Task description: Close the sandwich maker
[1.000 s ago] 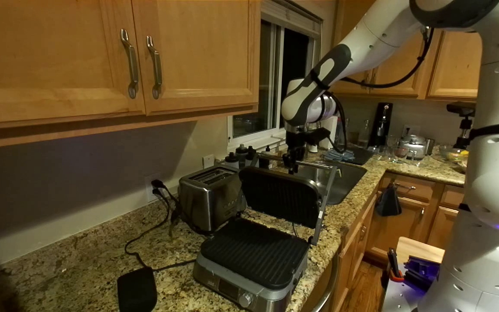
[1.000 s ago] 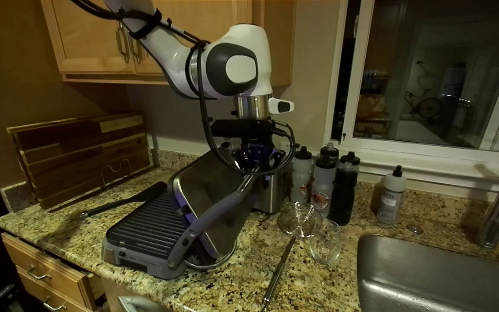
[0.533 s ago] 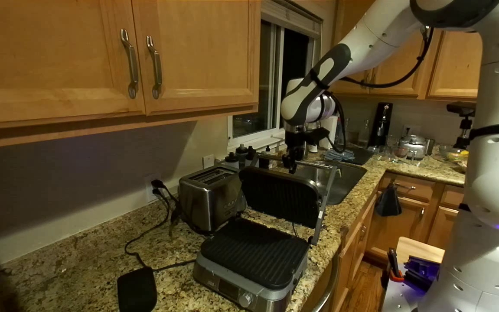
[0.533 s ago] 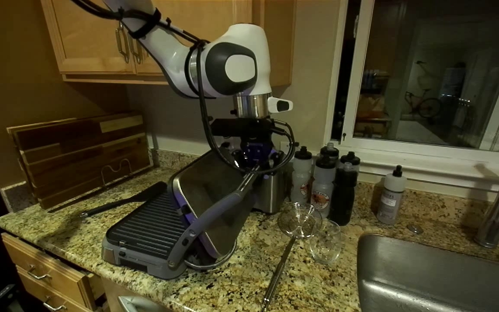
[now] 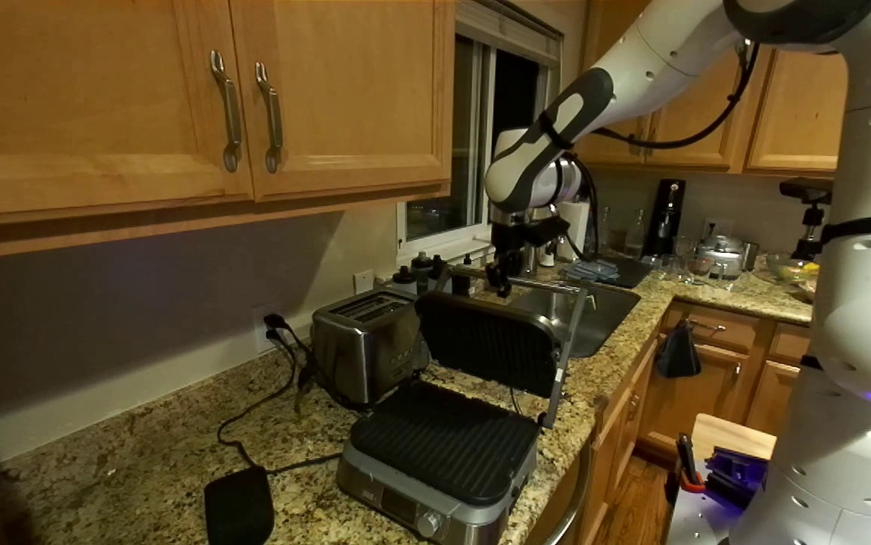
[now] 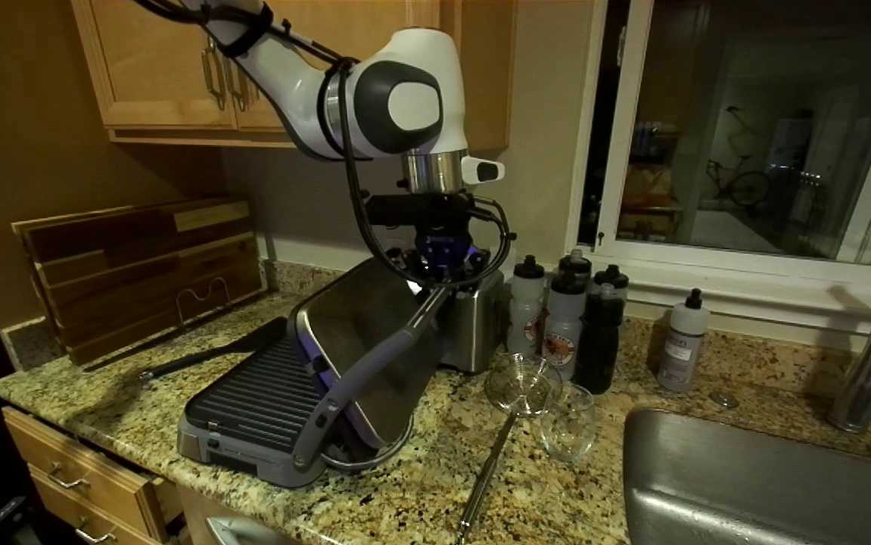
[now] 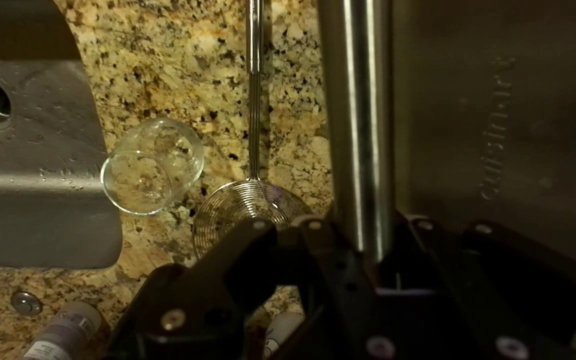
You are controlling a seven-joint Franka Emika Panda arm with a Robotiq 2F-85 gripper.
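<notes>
1. Fingers (image 7: 325,250): closed on the handle (image 7: 363,140) of the sandwich maker (image 5: 454,424) — the round metal bar passes between them, one finger on either side. The wrist view shows this best; in both exterior views the tips are dark and hard to make out.
2. A grey side arm (image 6: 374,371) runs from the handle's end down to the base.
3. Lid (image 6: 367,333): raised and tilted back, so the unit stands open. Its ribbed inner plate shows in an exterior view; in the wrist view the outer face carries lettering, read as "Cuisinart".
4. Lower plate (image 5: 435,446): dark, ribbed, lying flat in the base, which sits on the granite counter (image 5: 125,469) near the front edge.
5. Silver toaster (image 5: 367,356): upright, near the sandwich maker on the wall side.
6. Wire skimmer (image 7: 250,205): lies behind the lid. A clear glass (image 7: 152,165) is just beside it, between skimmer and sink (image 7: 42,235).
7. Four bottles (image 6: 562,333) stand grouped beyond the toaster; a white bottle (image 6: 683,348) with a dark cap stands apart from them, near the window.
8. Flat black object (image 5: 238,507): on the counter, apart from the base — a cord (image 5: 234,439) runs to its edge.
9. Wooden boards (image 6: 140,280): upright by the wall, well apart from the fingers.
</notes>
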